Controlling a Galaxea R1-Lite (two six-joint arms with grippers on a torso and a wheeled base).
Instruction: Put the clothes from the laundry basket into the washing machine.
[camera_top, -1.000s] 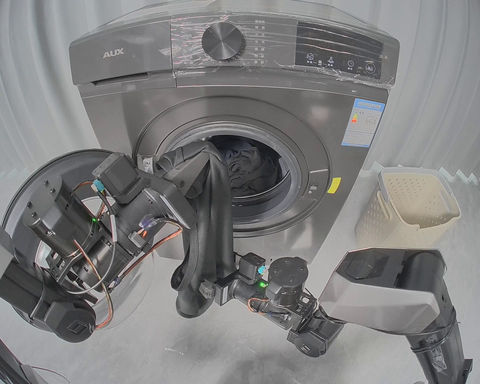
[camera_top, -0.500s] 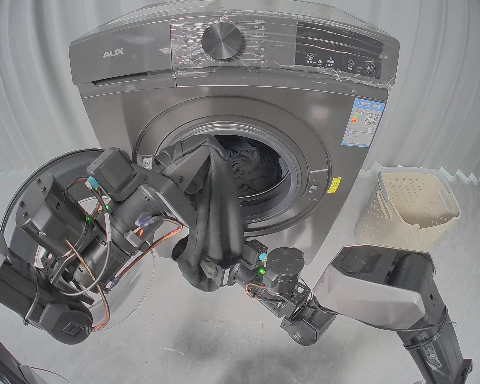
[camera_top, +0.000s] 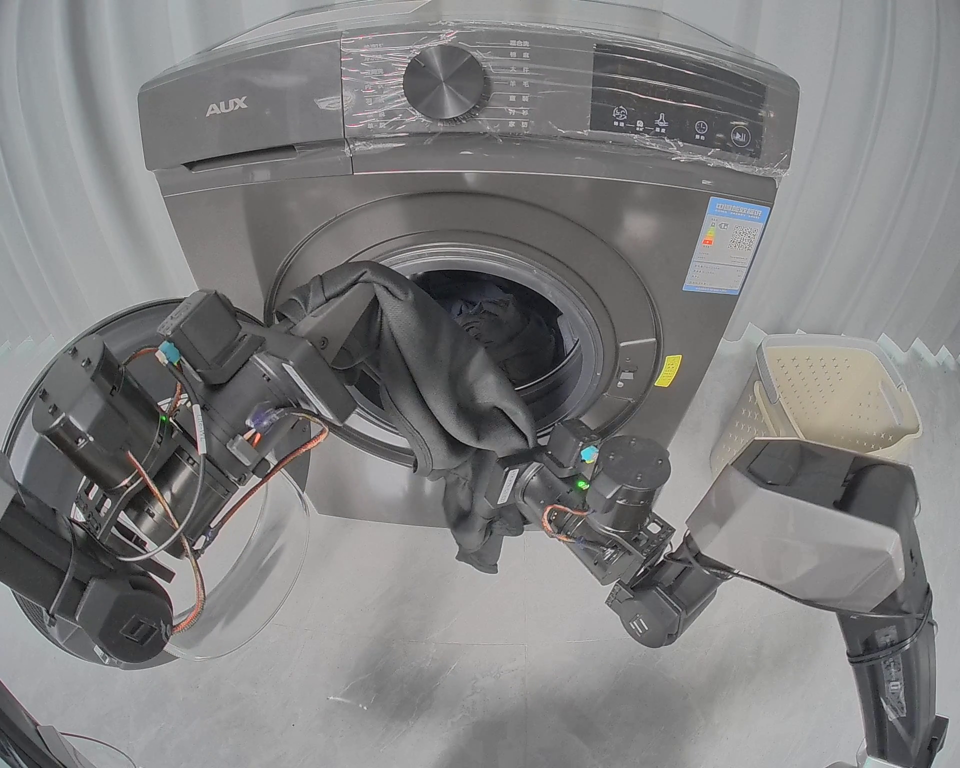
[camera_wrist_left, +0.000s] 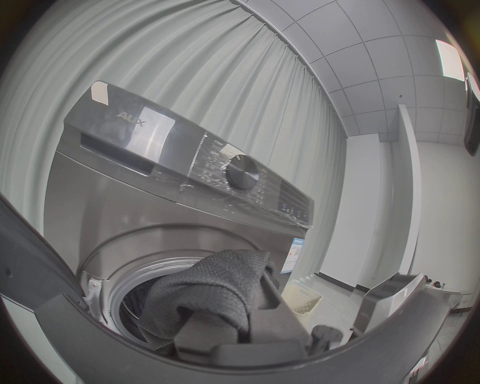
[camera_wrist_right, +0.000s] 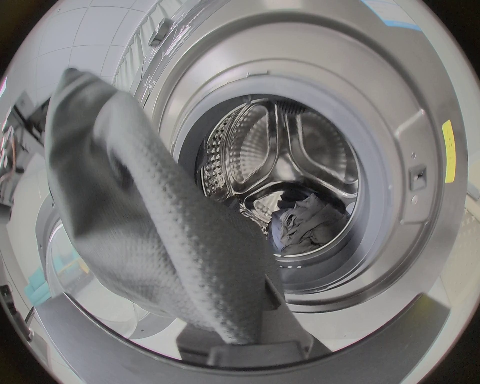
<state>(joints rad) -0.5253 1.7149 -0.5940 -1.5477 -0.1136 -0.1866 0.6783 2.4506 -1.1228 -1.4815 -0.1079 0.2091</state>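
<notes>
With the garment (camera_top: 440, 380) pinched in the left and right jaws at the washer's (camera_top: 250, 230) mouth, its hanging tail could be left outside if released early.

The dark knitted garment (camera_top: 440, 385) is hanging before the open mouth of the grey metal front-loading washing machine (camera_top: 300, 215), stretching from the left gripper (camera_top: 322, 312) at the mouth's left rim down and rightward to the right gripper (camera_top: 503, 483). Dark crumpled clothes (camera_wrist_right: 307, 222) are lying inside the drum (camera_wrist_right: 280, 150). The cream perforated plastic laundry basket (camera_top: 840, 400) is sitting on the floor (camera_top: 450, 650) right of the machine.
</notes>
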